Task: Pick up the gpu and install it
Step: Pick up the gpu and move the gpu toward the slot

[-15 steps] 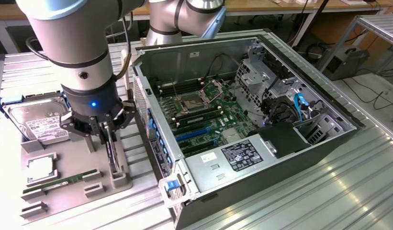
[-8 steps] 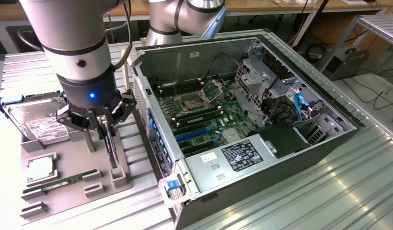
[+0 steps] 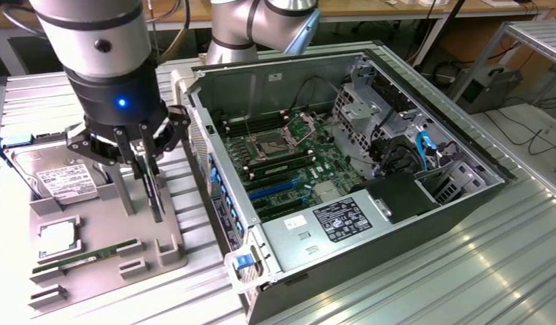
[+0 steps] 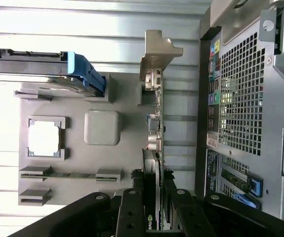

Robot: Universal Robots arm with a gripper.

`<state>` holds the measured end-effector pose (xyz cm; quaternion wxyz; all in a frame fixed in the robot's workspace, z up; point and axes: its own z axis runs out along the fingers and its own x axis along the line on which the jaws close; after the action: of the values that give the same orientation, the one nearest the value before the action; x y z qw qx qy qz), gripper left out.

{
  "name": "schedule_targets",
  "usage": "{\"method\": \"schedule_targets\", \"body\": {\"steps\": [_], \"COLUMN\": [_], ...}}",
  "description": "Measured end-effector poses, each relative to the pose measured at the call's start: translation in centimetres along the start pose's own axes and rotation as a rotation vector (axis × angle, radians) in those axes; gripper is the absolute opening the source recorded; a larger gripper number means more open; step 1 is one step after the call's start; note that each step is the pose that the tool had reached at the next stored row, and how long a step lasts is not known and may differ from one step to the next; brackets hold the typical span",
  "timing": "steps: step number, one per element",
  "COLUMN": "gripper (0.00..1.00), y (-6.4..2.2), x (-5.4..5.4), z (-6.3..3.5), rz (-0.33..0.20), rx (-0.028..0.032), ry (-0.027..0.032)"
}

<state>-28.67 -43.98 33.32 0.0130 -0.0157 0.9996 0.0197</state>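
The gpu [image 3: 155,196] is a thin black card standing on edge over the grey parts tray [image 3: 106,223], beside the open computer case [image 3: 350,169]. My gripper [image 3: 137,162] comes down over its top edge with a finger on each face. From the wrist, the gpu [image 4: 155,128] runs edge-on away from my gripper [image 4: 154,197], ending in its silvery bracket [image 4: 158,49]. The black fingers [image 4: 132,207] press on both sides of the card. I cannot tell whether its lower edge still touches the tray. Blue expansion slots [image 3: 273,188] lie on the motherboard inside the case.
The tray [image 4: 112,163] also holds a silver hard drive with blue rails [image 3: 61,177], a square processor [image 3: 58,237] and a green memory stick [image 3: 83,257]. The case's perforated rear wall [image 4: 245,98] stands close beside the card. Ribbed metal table [image 3: 494,271] lies all around.
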Motion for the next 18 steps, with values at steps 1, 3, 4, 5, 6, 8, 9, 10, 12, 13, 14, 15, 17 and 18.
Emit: {"method": "schedule_targets", "body": {"steps": [1,3,4,5,6,8,9,10,12,13,14,15,17,18], "gripper": [0.26,0.26,0.26,0.26,0.26,0.26,0.26,0.26,0.26,0.26,0.26,0.26,0.26,0.26], "y": [0.01,0.02,0.02,0.0,-0.02,-0.24,-0.45,-0.71,-1.11,-1.23,-1.34,-1.5,-1.83,-1.89], "x": [0.0,-0.1,-0.2,-0.3,-0.4,-1.1,-1.8,-2.7,-4.0,-4.3,-4.7,-5.3,-6.9,-7.3], "z": [-0.51,-1.55,-1.93,-2.37,-2.81,-4.43,-5.35,-6.42,-8.01,-8.46,-8.91,-9.53,-11.15,-11.56], "rz": [-0.001,-0.004,-0.005,-0.005,-0.006,-0.008,-0.009,-0.009,-0.009,-0.009,-0.009,-0.009,-0.009,-0.009], "rx": [-0.0002,-0.0006,-0.0009,-0.0015,-0.0021,-0.0057,-0.0095,-0.0142,-0.0214,-0.0233,-0.0253,-0.0282,-0.0357,-0.0375], "ry": [-0.0001,0.0002,0.0002,0.0002,0.0001,0.0001,0.0001,0.0,-0.0001,-0.0001,-0.0001,-0.0001,0.0006,0.0011]}}
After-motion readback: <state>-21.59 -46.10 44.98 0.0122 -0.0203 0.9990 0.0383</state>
